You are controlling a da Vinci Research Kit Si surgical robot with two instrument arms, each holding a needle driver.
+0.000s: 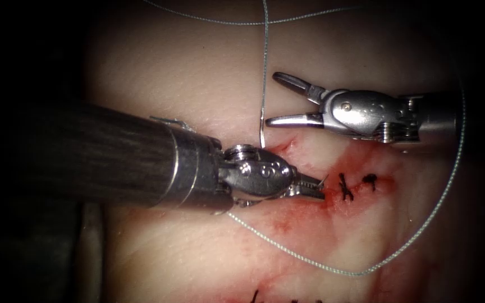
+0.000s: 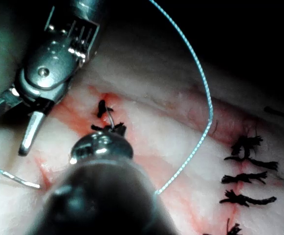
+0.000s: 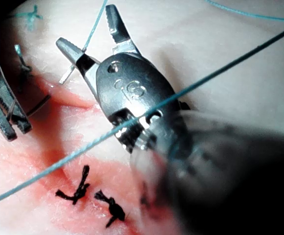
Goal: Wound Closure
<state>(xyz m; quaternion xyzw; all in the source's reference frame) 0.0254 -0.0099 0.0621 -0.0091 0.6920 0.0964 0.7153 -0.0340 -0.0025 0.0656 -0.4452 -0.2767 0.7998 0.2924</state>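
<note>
My left tool's jaws [image 1: 316, 189] are shut on the curved needle [image 1: 323, 181] close to its tip, just left of two black stitches [image 1: 345, 188] on the cut. The needle's body is buried in the tissue [image 1: 197, 73]. Its tail [image 1: 261, 137] sticks out at the cut's left end, with the pale thread [image 1: 264, 67] running up from it. The right wrist view has the same grip [image 2: 113, 126] on the needle's arc [image 2: 110, 116]. My right tool [image 1: 270, 98] hangs open above the cut and holds nothing; the thread passes by its jaw tips [image 3: 85, 27].
A long loop of thread [image 1: 366, 272] sweeps from under the left tool round to the right edge. Red fluid [image 1: 287, 221] stains the tissue around the cut. A row of older black stitches [image 2: 244, 178] lies further off.
</note>
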